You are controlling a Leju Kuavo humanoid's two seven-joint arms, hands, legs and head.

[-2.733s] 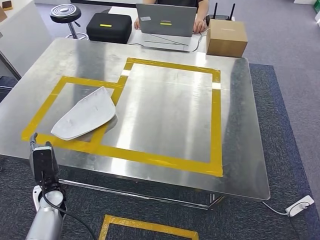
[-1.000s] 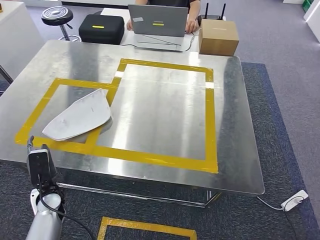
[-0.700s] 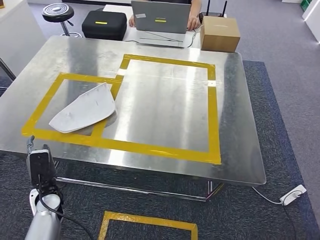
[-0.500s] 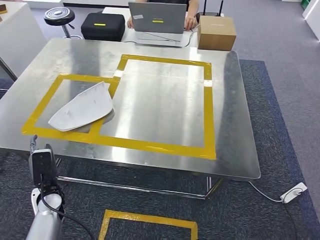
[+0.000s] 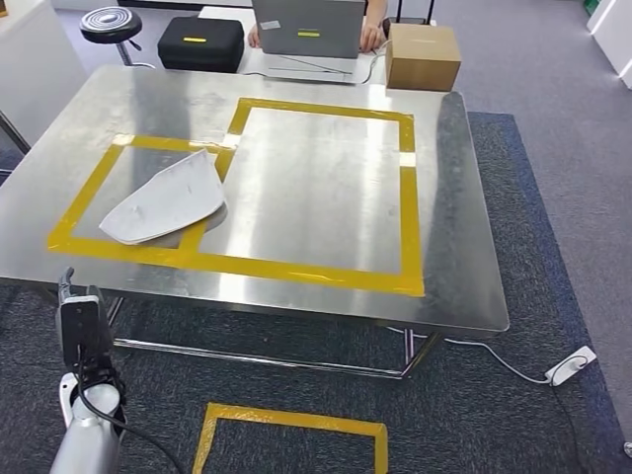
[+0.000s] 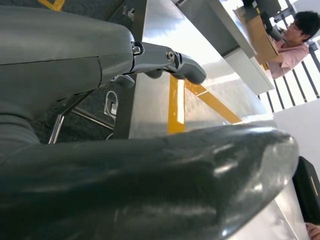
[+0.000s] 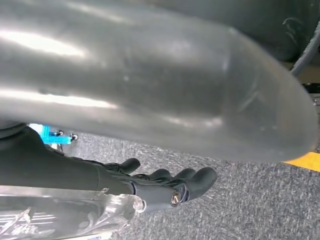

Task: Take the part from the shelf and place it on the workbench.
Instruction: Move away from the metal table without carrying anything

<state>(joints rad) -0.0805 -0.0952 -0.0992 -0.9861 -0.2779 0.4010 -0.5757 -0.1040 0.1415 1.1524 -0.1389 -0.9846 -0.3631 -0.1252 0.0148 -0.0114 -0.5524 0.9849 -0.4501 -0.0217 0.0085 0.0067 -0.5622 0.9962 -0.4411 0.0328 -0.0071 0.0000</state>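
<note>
The white part (image 5: pixel 165 198) lies flat on the steel workbench (image 5: pixel 462 227), and it sits in the smaller yellow-taped square (image 5: pixel 82 202) on the robot's left side, its pointed right end reaching over the tape line toward the larger taped rectangle (image 5: pixel 406 197). A faint reflection or shadow shows under its near edge; what the underside looks like is hidden.

Down at the lower left of the head view, the left arm (image 5: pixel 86 434) rises from the frame's edge, and the wrist camera block (image 5: pixel 78 326) covers the hand itself from up here. The left wrist view helps: the left hand (image 6: pixel 162 57) shows a thick thumb and a dark finger stretched out straight with nothing between them, so it holds nothing and lies spread, hanging beside the bench edge with the yellow tape beyond it. Much of that picture is taken by the blurred grey cover.

In the right wrist view, the right hand (image 7: pixel 170 185) hangs over grey carpet (image 7: pixel 245 210), its dark fingers extended side by side, empty and uncurled. The thumb's tip is a blur.

At the far side of the bench, a cardboard box (image 5: pixel 422 55), a laptop (image 5: pixel 308 27) and a black case (image 5: pixel 201 43); a person's hands (image 5: pixel 370 38) rest by the laptop, the body cut off by the top edge. A round stool (image 5: pixel 112 22) stands at far left.
</note>
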